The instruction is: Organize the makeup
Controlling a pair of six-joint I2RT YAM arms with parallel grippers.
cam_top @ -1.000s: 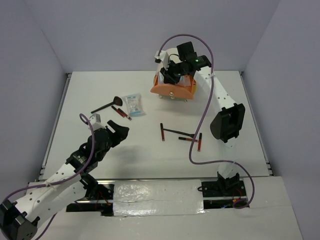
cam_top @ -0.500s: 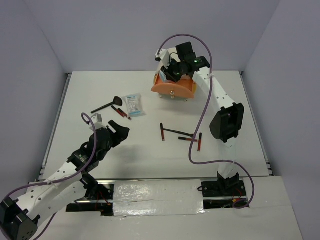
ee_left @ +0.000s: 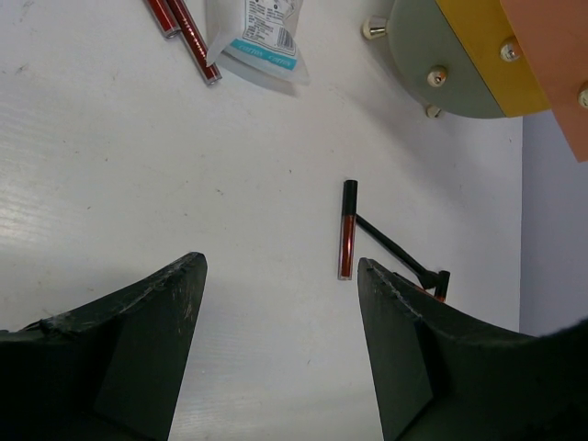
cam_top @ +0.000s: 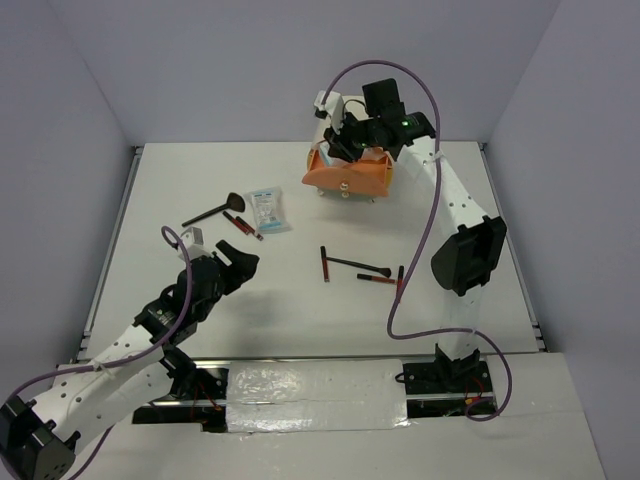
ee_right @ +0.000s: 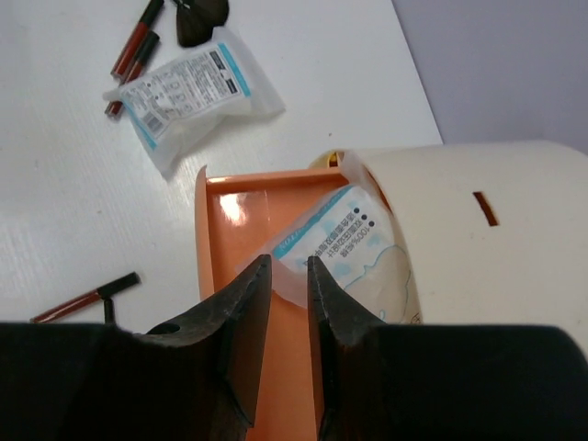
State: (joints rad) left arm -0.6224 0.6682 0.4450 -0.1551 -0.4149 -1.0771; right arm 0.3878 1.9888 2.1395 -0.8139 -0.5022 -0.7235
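White table (cam_top: pixel 480 220): left gripper (ee_left: pixel 280 266) jaws gape wide, empty. Right gripper (ee_right: pixel 289 265) jaws are part open and empty above a white-and-blue packet (ee_right: pixel 344 243) at the orange drawer (ee_right: pixel 234 197), a gap only its wrist view shows.

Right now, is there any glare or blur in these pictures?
Right wrist view: white glare in the orange drawer beside the white-and-blue packet; the right gripper dark and soft. Left wrist view: even light, dark-red makeup stick sharp. Top view: sheen on the tape strip.
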